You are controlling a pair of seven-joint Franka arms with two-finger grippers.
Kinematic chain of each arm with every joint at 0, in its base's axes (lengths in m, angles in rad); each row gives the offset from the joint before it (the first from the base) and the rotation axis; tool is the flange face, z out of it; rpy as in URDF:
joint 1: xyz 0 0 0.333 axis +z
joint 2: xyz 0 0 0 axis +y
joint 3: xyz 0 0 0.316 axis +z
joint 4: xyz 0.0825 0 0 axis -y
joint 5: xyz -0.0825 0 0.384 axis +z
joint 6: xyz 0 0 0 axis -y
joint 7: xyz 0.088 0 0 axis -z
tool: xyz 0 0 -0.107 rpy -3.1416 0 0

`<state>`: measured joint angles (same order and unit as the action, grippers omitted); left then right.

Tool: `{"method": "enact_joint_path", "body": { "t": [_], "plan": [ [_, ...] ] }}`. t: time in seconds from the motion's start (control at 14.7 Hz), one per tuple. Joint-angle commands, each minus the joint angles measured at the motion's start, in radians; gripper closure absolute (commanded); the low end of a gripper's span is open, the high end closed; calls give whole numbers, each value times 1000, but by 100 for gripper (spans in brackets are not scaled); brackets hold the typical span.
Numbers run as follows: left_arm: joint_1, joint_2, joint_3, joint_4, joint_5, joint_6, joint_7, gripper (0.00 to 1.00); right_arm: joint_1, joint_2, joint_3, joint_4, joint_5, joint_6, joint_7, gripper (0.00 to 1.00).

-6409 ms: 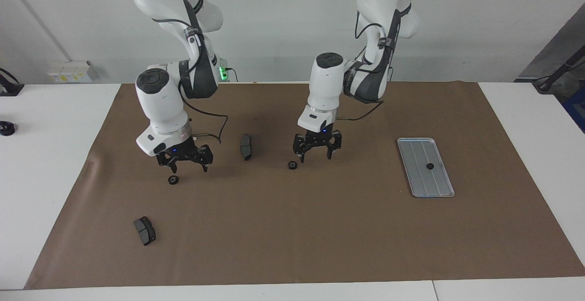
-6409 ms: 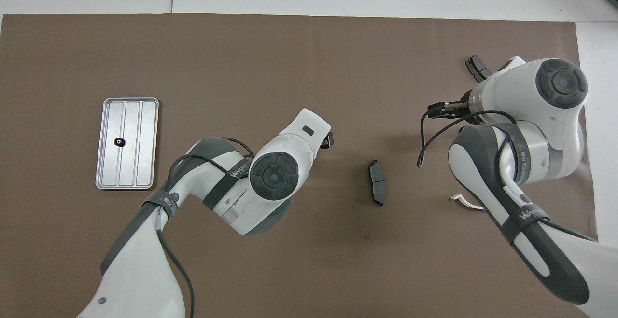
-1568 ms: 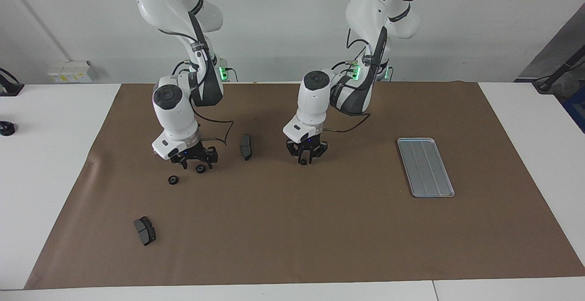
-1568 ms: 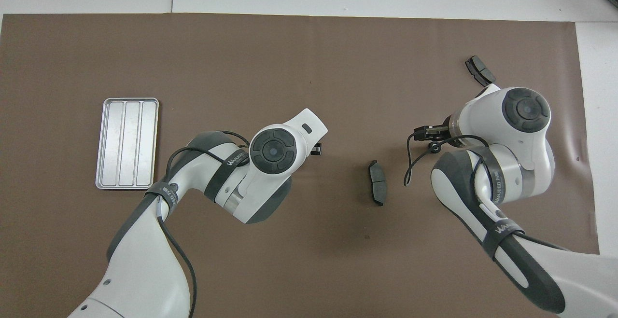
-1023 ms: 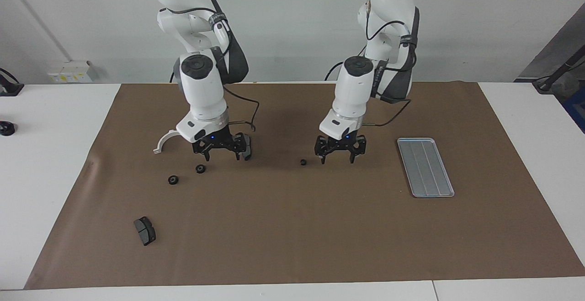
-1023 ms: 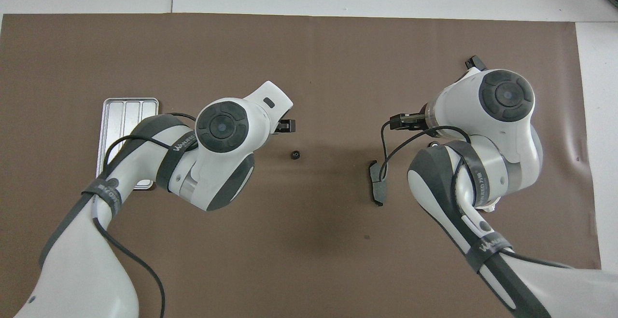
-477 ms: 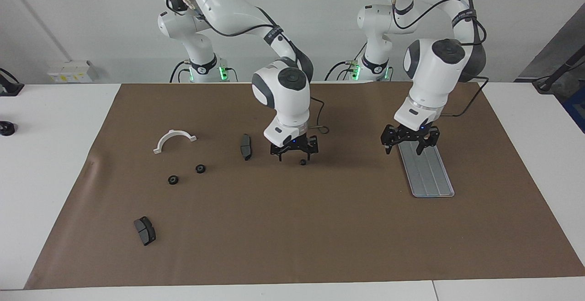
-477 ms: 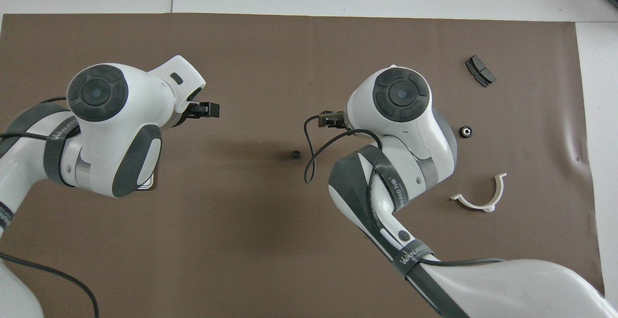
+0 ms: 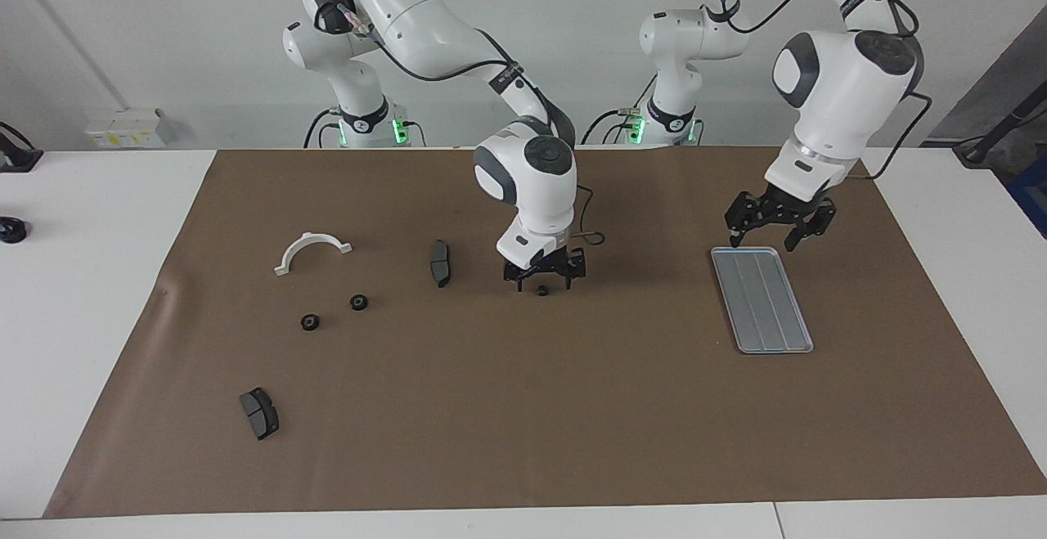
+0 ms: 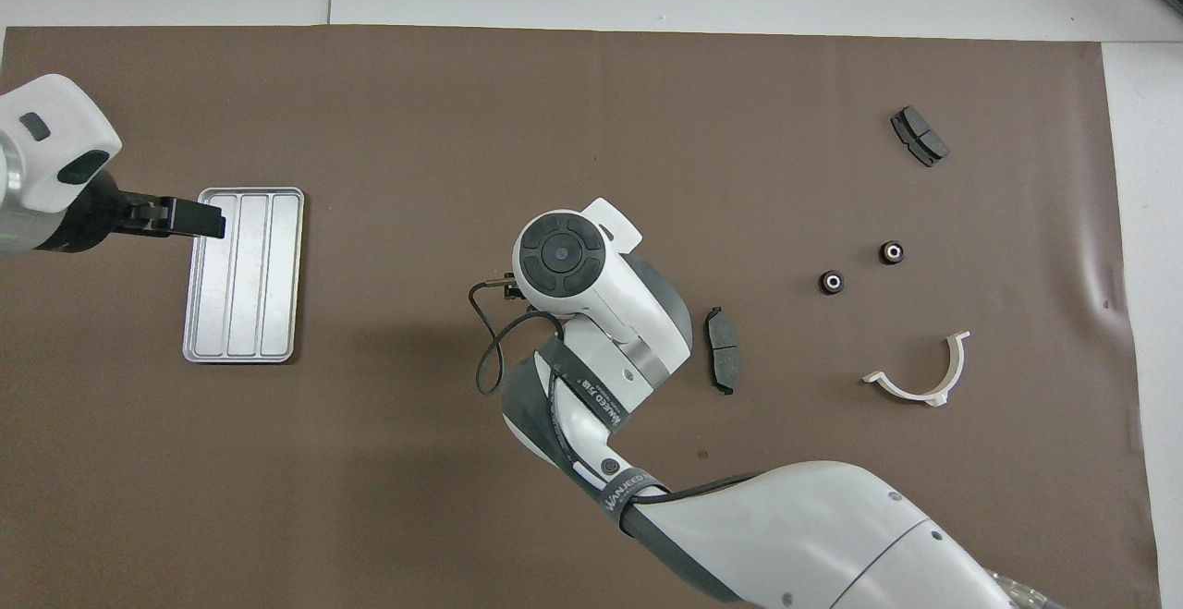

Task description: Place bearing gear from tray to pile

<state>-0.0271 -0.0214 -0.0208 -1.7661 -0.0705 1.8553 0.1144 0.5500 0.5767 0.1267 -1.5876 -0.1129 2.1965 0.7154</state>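
Both arms have swung toward the left arm's end since the earlier frames: the right claw [image 9: 544, 276] now sits low with fingers spread right over the lone bearing gear [image 9: 541, 291] mid-mat, presumably to carry it to the pile [image 9: 334, 312], while the left claw [image 9: 780, 226], also spread and holding nothing, hangs over the end of the emptied tray [image 9: 761, 300] away from the robots. Everything's on brown paper [image 9: 523, 424] over a white worktop [image 9: 90, 277], plain white wall at the robots' end, with two brake pads [image 9: 440, 262] and a white half-ring [image 9: 312, 251] lying loose.
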Motion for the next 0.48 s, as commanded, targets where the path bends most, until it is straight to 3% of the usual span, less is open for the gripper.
{"method": "enact_joint_path", "body": {
  "t": [0.0,0.14,0.41],
  "plan": [
    [19,35,-5,152,-5,-151,27,0,-1,-6,2,-20,-16,9,6,11],
    [22,51,-4,223,-3,-241,28,0,-2,-9,1,-54,-14,69,6,28],
    [16,-4,-5,197,44,-393,30,0,-1,-14,1,-77,-14,101,16,34]
  ]
}}
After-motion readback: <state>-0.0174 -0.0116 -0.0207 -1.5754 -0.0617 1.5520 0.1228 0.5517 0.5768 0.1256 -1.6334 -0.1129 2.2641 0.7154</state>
